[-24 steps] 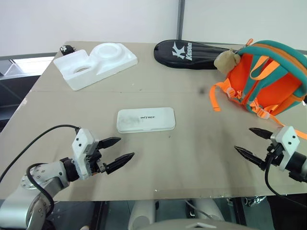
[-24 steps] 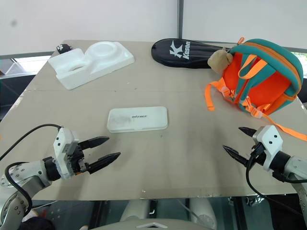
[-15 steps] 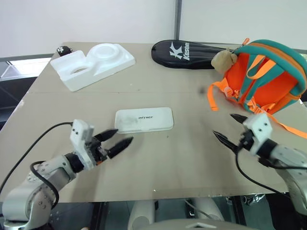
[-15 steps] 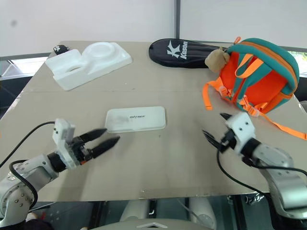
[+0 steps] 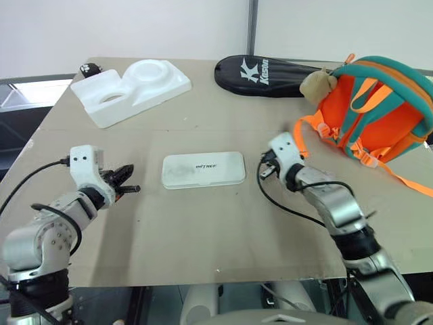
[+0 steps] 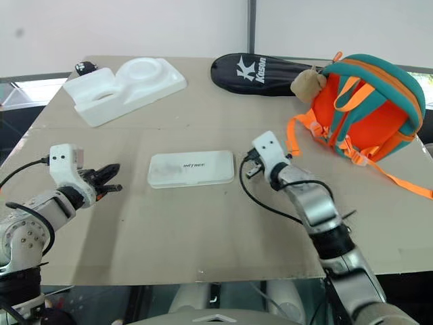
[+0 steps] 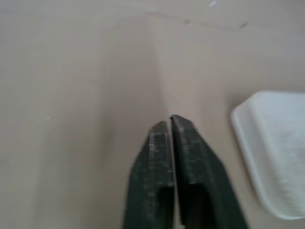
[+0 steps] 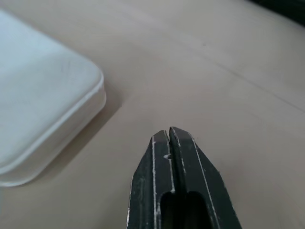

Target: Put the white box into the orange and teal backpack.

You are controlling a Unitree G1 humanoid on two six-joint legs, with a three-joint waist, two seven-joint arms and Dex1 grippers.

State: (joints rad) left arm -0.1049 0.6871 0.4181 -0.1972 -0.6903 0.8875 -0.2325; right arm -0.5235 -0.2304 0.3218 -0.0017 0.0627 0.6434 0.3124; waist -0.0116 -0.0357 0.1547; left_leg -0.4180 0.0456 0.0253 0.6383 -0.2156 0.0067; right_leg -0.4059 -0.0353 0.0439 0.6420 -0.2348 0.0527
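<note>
Right claw (image 5: 263, 170), fingers pressed shut and empty, sits just beside the right short end of the white box (image 5: 203, 169). Left claw (image 5: 127, 189), also shut and empty, lies farther off its left end. Box at frame centre on the worktop (image 5: 223, 223), long axis left–right; backpack (image 5: 379, 108) upper right.

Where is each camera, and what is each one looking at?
Left eye: on the head, looking down over the table; shows both arms, the box and the backpack.
Right eye: beside it on the head, same scene from a slightly different spot; both arms show.
Left wrist: on the left arm, looking along its shut fingers at the tabletop and one end of the box.
Right wrist: on the right arm, looking along its shut fingers at another corner of the box.
Shared: all four see the box.
</note>
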